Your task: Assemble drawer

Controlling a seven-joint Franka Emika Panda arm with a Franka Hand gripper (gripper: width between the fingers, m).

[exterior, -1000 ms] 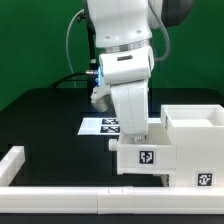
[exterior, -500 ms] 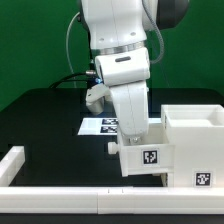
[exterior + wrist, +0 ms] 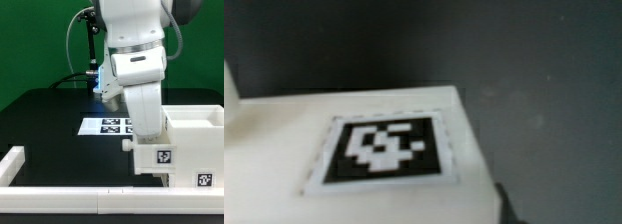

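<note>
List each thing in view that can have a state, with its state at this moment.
Small tray: upright, tag facing the camera, below the arm, partly inside the housing.
Housing: upright on the table, open at the top.
Marker board: flat on the table, partly hidden behind the arm.
Border rail: lying along the table's front edge.
Gripper: hidden behind the wrist; open or shut cannot be told.

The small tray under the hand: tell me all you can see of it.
The small tray is white, plastic-looking and boxy, with a black-and-white square tag on its front face. It sits upright partly inside the tall housing, sticking out on the exterior view's left of it. The arm covers its top; whether the hand grips it is hidden.
</note>
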